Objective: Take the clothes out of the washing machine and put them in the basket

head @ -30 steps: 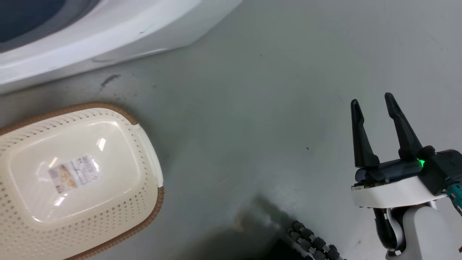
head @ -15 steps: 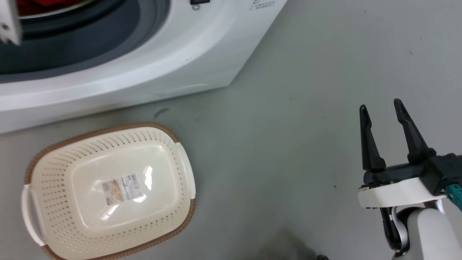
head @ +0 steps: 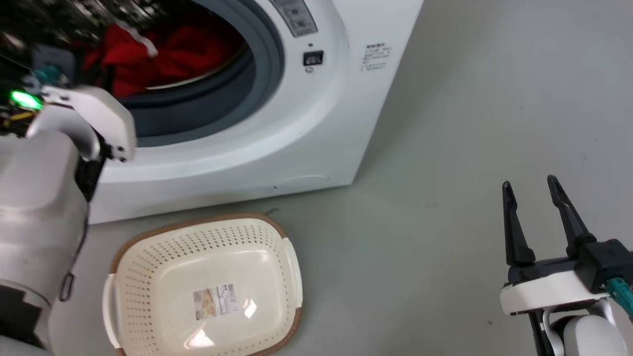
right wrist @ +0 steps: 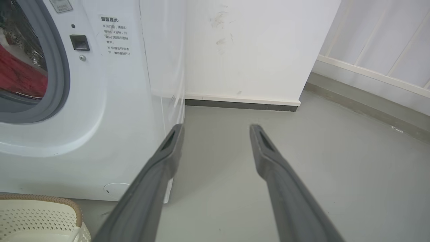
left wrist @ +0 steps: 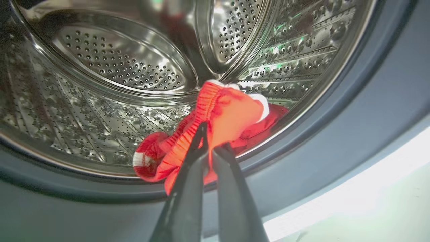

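The washing machine (head: 306, 138) stands open, with red clothes (head: 168, 57) lying in its steel drum (left wrist: 117, 67). In the left wrist view my left gripper (left wrist: 211, 137) is shut on a red garment with white trim (left wrist: 235, 111), held at the drum's front lip above the grey door seal. My left forearm (head: 44, 198) reaches up into the porthole. The basket (head: 148, 252) sits on the floor below the porthole, holding no clothes. My right gripper (head: 528, 183) hangs open over the bare floor, well to the right of the machine, with nothing between its fingers (right wrist: 168, 158).
Grey floor (head: 445, 123) spreads to the right of the washer. A white wall with a dark baseboard (right wrist: 242, 104) stands behind it, and a panelled wall (right wrist: 376, 67) runs along the right. A corner of the basket (right wrist: 37, 215) shows at the lower left of the right wrist view.
The head camera has tilted up, so the porthole, the red clothes and my left arm have come into the picture. The right gripper stays open.
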Motion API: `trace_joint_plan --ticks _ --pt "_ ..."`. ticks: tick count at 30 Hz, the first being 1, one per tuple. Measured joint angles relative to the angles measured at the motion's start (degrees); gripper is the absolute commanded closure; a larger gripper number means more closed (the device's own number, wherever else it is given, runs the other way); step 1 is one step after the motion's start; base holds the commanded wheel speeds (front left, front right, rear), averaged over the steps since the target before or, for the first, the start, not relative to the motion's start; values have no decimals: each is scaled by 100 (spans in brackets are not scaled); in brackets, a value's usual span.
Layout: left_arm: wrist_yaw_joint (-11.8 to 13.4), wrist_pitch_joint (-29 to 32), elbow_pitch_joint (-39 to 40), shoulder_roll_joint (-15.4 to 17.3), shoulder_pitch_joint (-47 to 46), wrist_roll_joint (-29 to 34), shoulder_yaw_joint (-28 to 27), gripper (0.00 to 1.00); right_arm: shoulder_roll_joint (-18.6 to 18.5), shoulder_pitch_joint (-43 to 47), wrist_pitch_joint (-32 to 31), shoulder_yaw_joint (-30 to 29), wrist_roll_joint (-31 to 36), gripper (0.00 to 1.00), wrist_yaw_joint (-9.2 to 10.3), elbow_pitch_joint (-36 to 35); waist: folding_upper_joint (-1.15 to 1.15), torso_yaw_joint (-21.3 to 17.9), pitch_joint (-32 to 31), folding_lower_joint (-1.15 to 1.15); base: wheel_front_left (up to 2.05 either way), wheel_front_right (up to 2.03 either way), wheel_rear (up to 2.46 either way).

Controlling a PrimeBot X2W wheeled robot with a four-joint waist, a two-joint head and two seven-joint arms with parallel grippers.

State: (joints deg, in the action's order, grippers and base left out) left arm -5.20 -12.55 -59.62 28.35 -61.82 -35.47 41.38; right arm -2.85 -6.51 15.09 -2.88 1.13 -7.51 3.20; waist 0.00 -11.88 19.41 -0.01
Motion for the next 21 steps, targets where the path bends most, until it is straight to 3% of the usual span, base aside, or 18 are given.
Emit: trace_joint_plan --ticks 7,13,21 --pt "294 -233 584 -108 505 13 -183 100 0 187 0 -138 87 0 0 59 0 328 -522 0 0 0 0" --pt "744 -250 2068 33 1099 338 -736 100 -1 346 0 -218 110 0 0 107 0 604 -847 0 0 0 0" --pt "1065 -252 3584 192 2060 643 -1215 100 0 413 0 -331 183 0 0 146 0 833 -1203 0 0 0 0"
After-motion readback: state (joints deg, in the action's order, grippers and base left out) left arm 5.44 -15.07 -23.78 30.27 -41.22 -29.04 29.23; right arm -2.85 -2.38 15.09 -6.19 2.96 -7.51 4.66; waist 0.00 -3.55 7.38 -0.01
